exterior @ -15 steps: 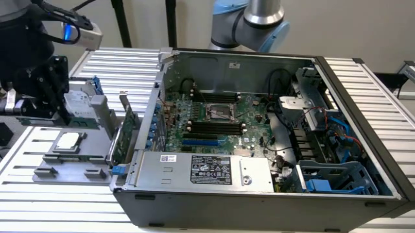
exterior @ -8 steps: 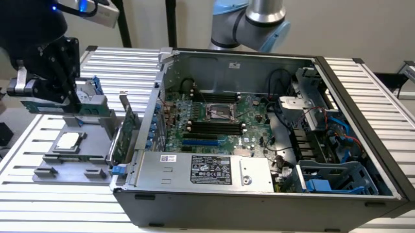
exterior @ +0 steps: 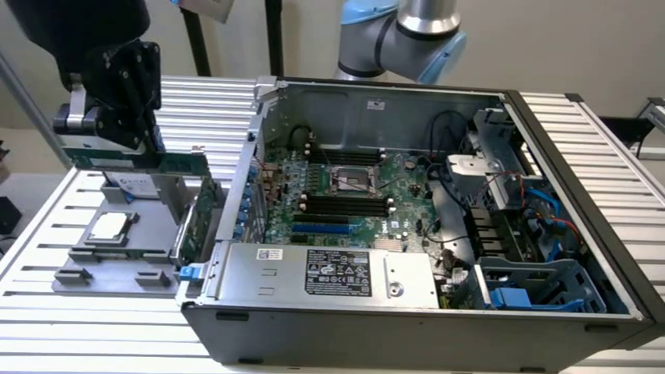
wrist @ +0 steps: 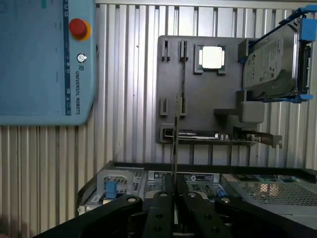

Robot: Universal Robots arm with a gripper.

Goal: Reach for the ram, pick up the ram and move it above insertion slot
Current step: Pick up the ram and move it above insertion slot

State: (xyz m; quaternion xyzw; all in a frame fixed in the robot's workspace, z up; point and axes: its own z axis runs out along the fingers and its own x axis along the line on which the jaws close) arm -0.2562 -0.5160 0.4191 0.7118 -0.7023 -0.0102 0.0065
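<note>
Above the ribbed aluminium table [exterior: 42, 234], the black gripper [wrist: 174, 191] holds its fingers closed on the long thin green ram stick [exterior: 140, 162], lifted edge-up over the grey plastic holder tray's [wrist: 198, 99] slot, probably so it comes out straight.

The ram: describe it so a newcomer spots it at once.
Look to the exterior view's left of the open computer case, above the grey parts tray. The black gripper holds the ram there: a thin green strip, unlike the silver processor below.
</note>
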